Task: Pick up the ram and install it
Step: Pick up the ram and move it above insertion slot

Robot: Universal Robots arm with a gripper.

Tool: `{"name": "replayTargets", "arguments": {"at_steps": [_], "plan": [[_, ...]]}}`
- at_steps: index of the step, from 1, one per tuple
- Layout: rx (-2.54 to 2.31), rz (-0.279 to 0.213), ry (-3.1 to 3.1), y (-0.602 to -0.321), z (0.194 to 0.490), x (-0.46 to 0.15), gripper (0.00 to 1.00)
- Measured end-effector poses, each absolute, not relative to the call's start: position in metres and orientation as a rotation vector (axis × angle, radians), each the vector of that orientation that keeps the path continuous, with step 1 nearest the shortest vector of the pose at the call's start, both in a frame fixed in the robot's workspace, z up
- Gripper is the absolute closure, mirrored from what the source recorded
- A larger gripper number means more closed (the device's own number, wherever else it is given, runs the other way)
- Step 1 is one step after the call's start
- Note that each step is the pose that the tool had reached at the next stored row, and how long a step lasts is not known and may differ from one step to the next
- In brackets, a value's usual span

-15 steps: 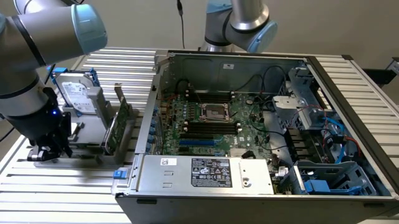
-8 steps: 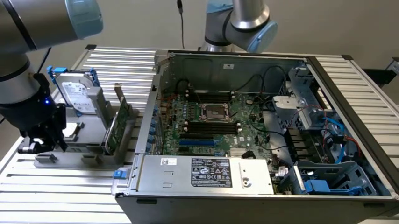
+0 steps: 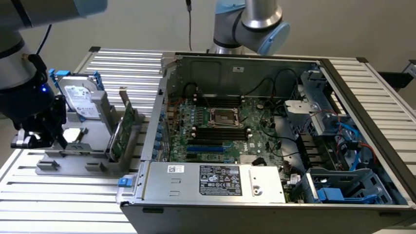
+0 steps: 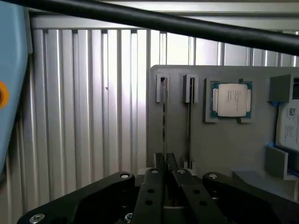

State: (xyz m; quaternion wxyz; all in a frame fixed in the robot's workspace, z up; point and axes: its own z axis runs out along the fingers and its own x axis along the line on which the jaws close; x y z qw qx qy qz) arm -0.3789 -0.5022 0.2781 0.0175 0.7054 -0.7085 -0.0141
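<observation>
Hand (image 4: 166,161) sits with fingers pinched nearly together on the thin dark-green ram stick (image 4: 164,116), which stands edge-on in the grey plastic holder (image 4: 224,149) on the slatted metal table (image 4: 93,116).

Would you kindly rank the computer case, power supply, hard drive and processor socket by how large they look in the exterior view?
1. Computer case
2. Power supply
3. Hard drive
4. Processor socket
This is apparent size only: the hard drive may stand nearer the camera than the socket.
</observation>
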Motion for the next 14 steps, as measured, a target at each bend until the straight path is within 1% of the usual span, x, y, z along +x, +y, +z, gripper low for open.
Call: {"name": "replayTargets", "arguments": {"at_steps": [14], "plan": [[2.171,-0.015,-2.183,-0.496,0.327,-0.346,0.86]]}}
